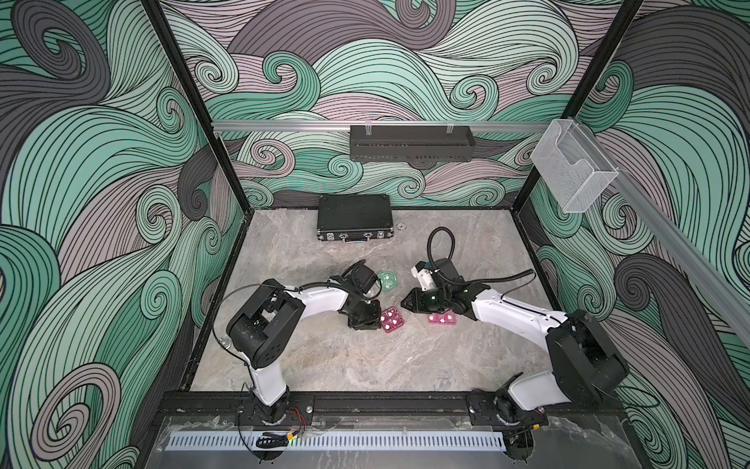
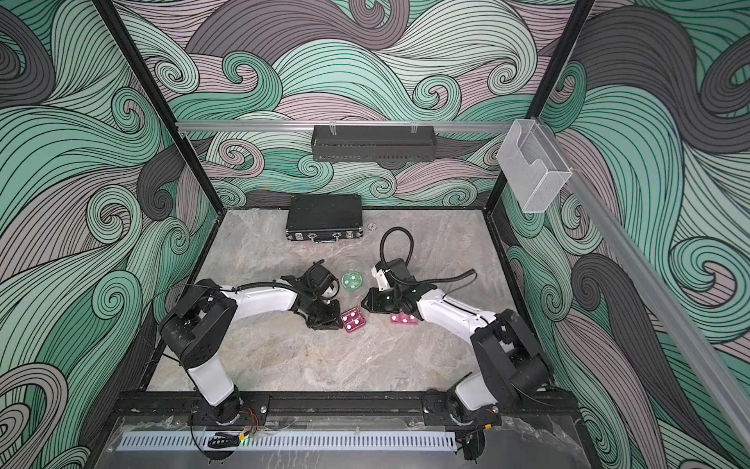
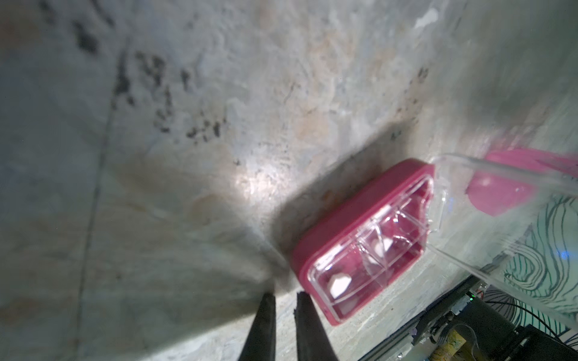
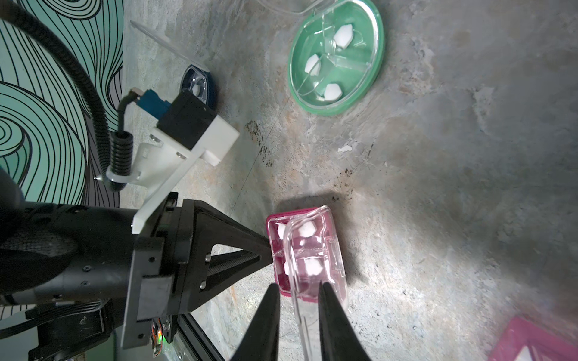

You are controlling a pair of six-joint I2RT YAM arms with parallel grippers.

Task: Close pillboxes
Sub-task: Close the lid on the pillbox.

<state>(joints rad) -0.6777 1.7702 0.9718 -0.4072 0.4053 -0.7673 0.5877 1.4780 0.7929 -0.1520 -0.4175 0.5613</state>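
Left gripper (image 4: 267, 247): claw is sitting pinched together, holding nothing, tip touching the square box's side from its 9 o'clock.
Dark blue pillbox (image 4: 195, 82): showing only in the right wrist view, half hidden behind the left arm's camera mount; a clear lid seems to be hanging open beside it. From above, the left arm is covering it.
Dark pink square pillbox (image 1: 392, 319): lying near the middle of the table (image 1: 365, 365), and this is the one being worked. Its clear lid (image 4: 292, 265) is standing upright, not down yet.
Green round pillbox (image 1: 386, 278): sitting at 12 o'clock of the square box, lid flopped open.
Right gripper (image 4: 298, 285): coming in from about 2 o'clock, claw narrowly apart and straddling the raised lid's edge; I am not seeing a firm pinch.
Light pink pillbox (image 1: 442, 319): lying at 3 o'clock of the square box, partly under the right arm; cannot tell about its lid.
Briefcase (image 1: 353, 217): resting shut at 12 o'clock by the back wall, not part of the job.
Progress: looking early. No box is showing as shut; the square one is mid-close and the rest are waiting.
Count: four pillboxes, two grippers, one briefcase. Pills: three in green, four in the square box, one glimpsed in blue.
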